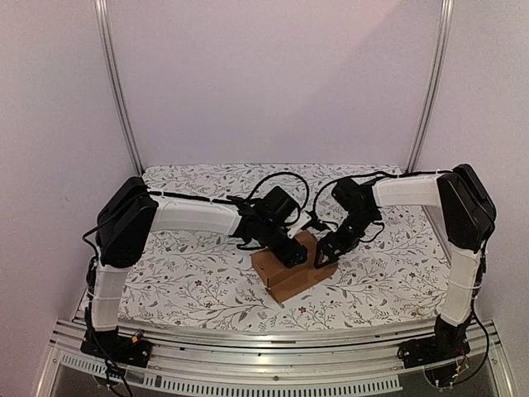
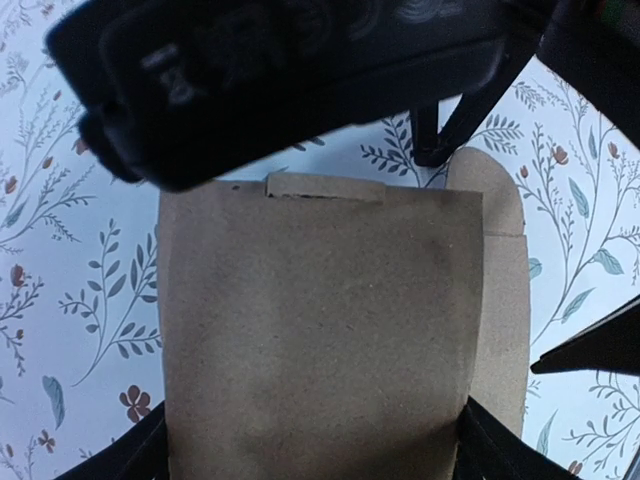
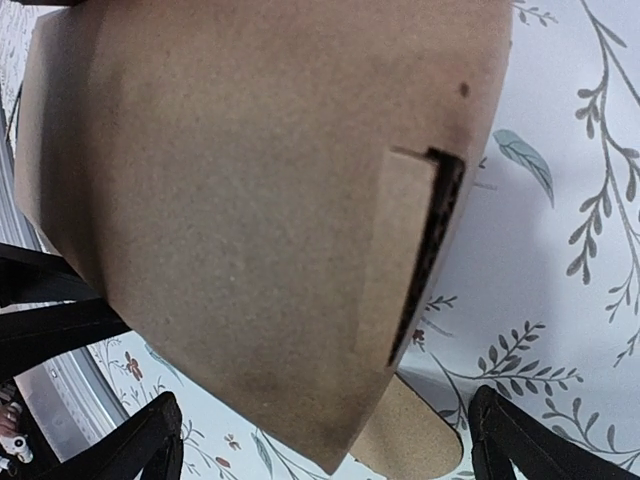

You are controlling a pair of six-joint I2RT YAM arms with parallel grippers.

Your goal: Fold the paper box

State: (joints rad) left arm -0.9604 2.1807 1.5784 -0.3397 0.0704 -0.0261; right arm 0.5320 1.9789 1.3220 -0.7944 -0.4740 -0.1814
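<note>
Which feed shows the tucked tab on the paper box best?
Right wrist: the tab sits close and sharp on the paper box, its slot edge visible. Left wrist shows mostly a flat panel; top external shows the box small, tab unreadable.

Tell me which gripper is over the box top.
The left gripper: it hangs above the box, with a finger on each side of it. The right gripper is beside the box's right end.

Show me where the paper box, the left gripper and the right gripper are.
paper box (image 1: 291, 287), top external view, its near side wall.
left gripper (image 1: 295, 256), top external view, between its fingertips.
right gripper (image 1: 321, 261), top external view, between its fingertips.
</note>
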